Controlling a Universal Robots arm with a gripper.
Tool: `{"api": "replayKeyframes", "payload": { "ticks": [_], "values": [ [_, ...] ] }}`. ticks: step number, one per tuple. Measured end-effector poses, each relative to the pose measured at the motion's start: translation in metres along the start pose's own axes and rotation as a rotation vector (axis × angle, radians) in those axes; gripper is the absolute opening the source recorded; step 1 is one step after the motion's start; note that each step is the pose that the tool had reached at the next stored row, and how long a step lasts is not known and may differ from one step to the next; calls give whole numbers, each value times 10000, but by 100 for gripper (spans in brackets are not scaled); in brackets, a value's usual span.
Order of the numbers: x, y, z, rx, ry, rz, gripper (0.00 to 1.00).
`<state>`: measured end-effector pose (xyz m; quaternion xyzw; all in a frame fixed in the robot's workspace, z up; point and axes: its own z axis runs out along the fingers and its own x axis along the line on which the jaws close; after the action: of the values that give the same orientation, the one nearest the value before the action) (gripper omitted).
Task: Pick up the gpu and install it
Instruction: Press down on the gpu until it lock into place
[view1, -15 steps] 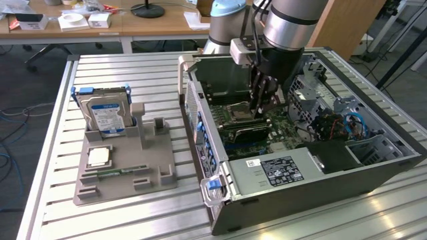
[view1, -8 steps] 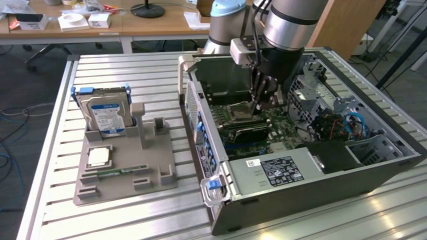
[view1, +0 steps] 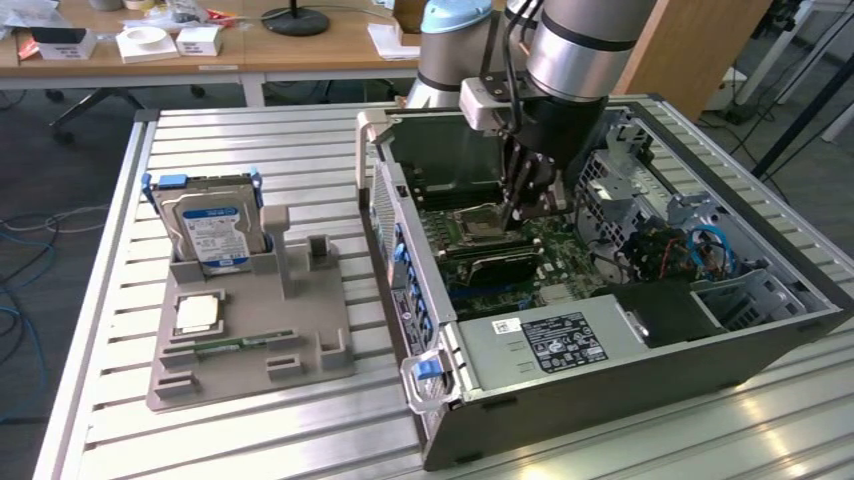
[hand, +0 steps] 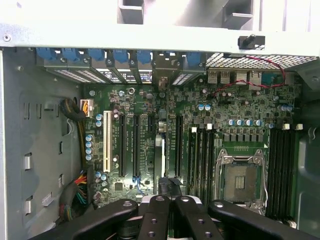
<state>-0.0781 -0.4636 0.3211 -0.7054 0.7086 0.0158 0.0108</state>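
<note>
Right, exterior view: gripper (view1: 525, 200) is down inside the open case (view1: 747, 330), over the green board (view1: 567, 265), well apart from the tray (view1: 254, 370) w/ the hard drive (view1: 211, 235) on the exterior view's left. Drive has a blue label and the power supply (view1: 561, 340) a black & white sticker; text on both is too small to read.

Wrist view: jaws are pressed together, not holding the gpu (hand: 160, 150). Card is seen edge-on, straight below the jaws. Its long axis runs from the fingertips to the rear brackets, parallel w/ the black slots (hand: 122, 145) and lying between them.
</note>
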Motion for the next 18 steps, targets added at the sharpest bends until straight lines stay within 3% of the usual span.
{"api": "replayKeyframes", "payload": {
  "ticks": [18],
  "values": [
    [12, -2, 261, 0, 1, 0, 10]
  ]
}}
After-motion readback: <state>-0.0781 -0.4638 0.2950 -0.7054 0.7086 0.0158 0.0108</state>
